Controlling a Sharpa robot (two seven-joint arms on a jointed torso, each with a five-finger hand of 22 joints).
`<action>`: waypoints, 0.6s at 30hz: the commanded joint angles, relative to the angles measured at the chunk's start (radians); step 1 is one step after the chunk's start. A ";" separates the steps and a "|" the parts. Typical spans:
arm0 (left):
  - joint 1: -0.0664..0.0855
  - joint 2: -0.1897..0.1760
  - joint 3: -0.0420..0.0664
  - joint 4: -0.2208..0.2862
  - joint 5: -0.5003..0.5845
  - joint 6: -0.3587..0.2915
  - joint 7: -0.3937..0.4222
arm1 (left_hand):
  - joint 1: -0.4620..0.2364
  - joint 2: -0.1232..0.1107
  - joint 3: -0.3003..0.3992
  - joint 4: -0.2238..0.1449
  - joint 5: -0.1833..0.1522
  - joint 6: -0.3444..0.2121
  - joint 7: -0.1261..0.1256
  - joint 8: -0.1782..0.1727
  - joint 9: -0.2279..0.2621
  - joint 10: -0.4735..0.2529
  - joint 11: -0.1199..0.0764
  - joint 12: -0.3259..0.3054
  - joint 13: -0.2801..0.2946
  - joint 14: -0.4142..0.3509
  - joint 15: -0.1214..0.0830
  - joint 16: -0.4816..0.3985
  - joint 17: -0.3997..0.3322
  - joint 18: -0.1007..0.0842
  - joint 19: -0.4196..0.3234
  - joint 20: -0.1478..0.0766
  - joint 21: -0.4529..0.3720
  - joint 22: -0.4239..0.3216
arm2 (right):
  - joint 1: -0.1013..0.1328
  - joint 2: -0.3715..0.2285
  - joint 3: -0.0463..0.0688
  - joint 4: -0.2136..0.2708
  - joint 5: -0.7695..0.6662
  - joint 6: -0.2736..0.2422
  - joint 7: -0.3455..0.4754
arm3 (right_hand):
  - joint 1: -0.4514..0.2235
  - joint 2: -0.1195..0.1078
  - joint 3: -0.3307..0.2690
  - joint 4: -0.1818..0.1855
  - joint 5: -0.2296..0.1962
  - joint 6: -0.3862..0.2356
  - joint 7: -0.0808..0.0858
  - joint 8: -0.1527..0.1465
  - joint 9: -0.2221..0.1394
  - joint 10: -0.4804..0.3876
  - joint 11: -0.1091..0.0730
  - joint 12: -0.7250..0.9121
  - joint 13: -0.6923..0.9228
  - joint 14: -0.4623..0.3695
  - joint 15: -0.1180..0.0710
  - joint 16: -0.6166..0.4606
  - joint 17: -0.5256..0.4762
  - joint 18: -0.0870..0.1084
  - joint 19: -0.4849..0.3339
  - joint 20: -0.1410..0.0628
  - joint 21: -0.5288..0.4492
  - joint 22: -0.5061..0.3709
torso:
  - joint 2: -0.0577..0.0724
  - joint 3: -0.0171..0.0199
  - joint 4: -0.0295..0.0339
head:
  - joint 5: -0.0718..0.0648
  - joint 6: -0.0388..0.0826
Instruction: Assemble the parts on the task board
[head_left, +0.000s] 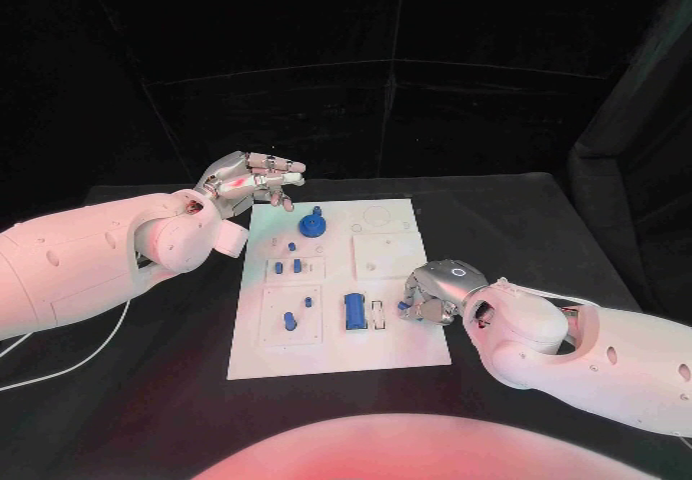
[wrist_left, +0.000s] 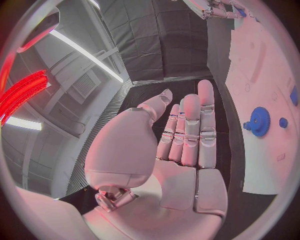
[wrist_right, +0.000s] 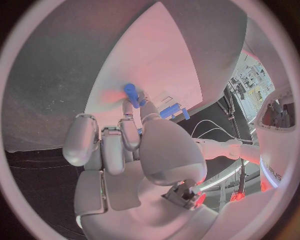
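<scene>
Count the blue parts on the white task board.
8: blue toothed gear and a small one beside it, far end; peg nearer; two pegs mid-left; two near-left; blue cylinder beside right hand, which may hide more.

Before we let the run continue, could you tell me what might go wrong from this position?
1. The right hand is raised over the task board's right side, fingers curled close to the blue cylinder; a sideways move could knock it out of place.
2. The left hand hangs open at the board's far corner near the blue gear; reaching in could nudge it or the small blue pieces beside it.
</scene>
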 joint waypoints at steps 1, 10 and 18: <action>0.001 0.000 0.000 0.002 -0.020 0.017 0.000 | 0.006 0.007 -0.004 0.000 -0.004 -0.004 0.001 -0.002 0.001 -0.006 0.000 0.003 0.001 -0.006 0.000 0.004 -0.001 0.013 -0.001 0.005 -0.005 -0.001 | -0.020 -0.006 -0.019 -0.020 0.014 0.089 -0.095 | -0.039 0.026 0.060 -0.028 0.065 0.008 -0.005 -0.005 -0.015 -0.001 -0.009 -0.003 0.000 0.072 -0.012 -0.006 0.107 -0.014 -0.002 -0.002 -0.003 0.003 | 0.000 0.0007 -0.0008 | 0.000 0.001; 0.001 0.002 0.000 0.000 -0.023 0.018 -0.001 | 0.006 0.007 -0.004 0.000 -0.004 -0.004 0.001 -0.002 0.001 -0.006 0.000 0.003 0.001 -0.006 0.000 0.004 -0.001 0.013 -0.001 0.005 -0.005 -0.001 | -0.019 -0.026 -0.018 0.010 0.177 -0.047 -0.111 | -0.099 0.037 0.187 -0.039 0.081 0.017 -0.009 -0.020 -0.024 0.003 -0.015 -0.009 0.002 0.073 -0.019 -0.003 0.112 -0.014 0.002 -0.011 -0.002 0.007 | -0.001 0.0004 0.0017 | -0.001 0.005; 0.001 0.005 -0.001 -0.002 -0.023 0.019 -0.001 | 0.007 0.008 -0.005 0.000 -0.004 -0.004 0.001 -0.002 0.001 -0.007 0.000 0.003 0.001 -0.007 0.000 0.004 -0.002 0.013 -0.001 0.005 -0.005 -0.001 | -0.018 -0.044 -0.017 0.038 0.295 -0.165 -0.057 | -0.200 -0.033 0.418 -0.081 0.106 0.036 -0.009 -0.023 -0.022 0.012 -0.015 -0.009 0.009 0.074 -0.016 -0.003 0.113 -0.014 0.004 -0.012 0.000 0.012 | 0.000 0.0014 0.0008 | 0.003 0.007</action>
